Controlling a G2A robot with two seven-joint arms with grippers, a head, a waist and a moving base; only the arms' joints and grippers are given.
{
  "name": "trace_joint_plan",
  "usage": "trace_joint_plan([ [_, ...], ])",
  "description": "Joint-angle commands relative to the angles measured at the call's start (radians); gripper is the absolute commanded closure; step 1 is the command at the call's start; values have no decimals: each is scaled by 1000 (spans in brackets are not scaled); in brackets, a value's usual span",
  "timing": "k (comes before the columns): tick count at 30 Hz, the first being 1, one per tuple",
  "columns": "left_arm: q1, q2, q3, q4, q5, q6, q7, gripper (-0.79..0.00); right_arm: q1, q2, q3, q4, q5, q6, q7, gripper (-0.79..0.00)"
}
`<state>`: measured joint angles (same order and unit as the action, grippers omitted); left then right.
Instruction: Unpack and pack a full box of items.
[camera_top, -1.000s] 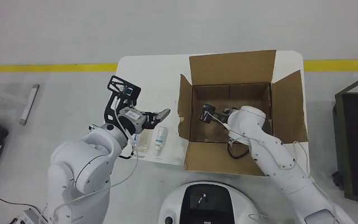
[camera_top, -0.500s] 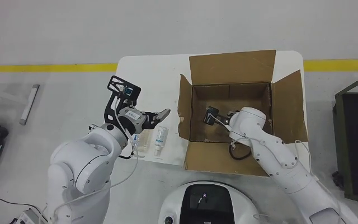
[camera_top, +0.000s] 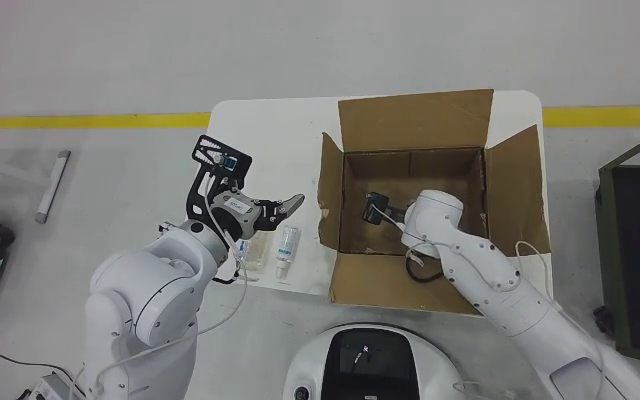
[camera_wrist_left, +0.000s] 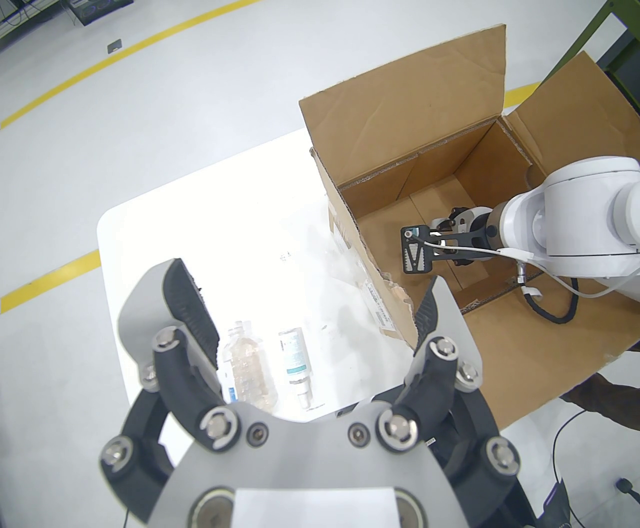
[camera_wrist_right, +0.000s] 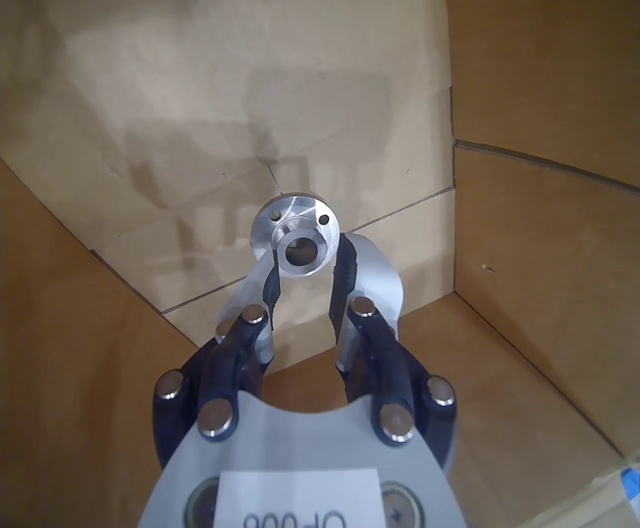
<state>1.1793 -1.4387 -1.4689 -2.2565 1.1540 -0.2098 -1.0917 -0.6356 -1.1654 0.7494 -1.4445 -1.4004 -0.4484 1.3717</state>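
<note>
Potentially, the metal fitting (camera_wrist_right: 298, 243), not yet clamped in the right jaws, could be gripped inside the box (camera_wrist_right: 550, 250); the left jaws are spread apart.

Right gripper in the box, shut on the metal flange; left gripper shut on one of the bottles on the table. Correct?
No. The left gripper is open and holds nothing; the left wrist view shows the clear bottle and the white bottle lying free on the table. The right gripper is in the box, but part open at the metal flange, not yet shut on it.
</note>
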Motion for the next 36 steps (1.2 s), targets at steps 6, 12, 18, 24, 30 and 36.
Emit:
trace_joint_plan([
  [6,0,0,0,0,0,0,0,-785,12,-7,-8,25,20,-1,-1,-256],
  [12,0,0,0,0,0,0,0,-785,16,-13,-9,44,25,-2,-2,-252],
  [18,0,0,0,0,0,0,0,-785,13,-18,-2,54,20,0,-3,-246],
  [24,0,0,0,0,0,0,0,-785,6,-20,9,59,13,-4,-9,-246],
  [30,0,0,0,0,0,0,0,-785,4,-26,11,73,7,-8,-16,-252],
  [36,0,0,0,0,0,0,0,-785,4,-31,14,79,6,-16,-16,-169],
])
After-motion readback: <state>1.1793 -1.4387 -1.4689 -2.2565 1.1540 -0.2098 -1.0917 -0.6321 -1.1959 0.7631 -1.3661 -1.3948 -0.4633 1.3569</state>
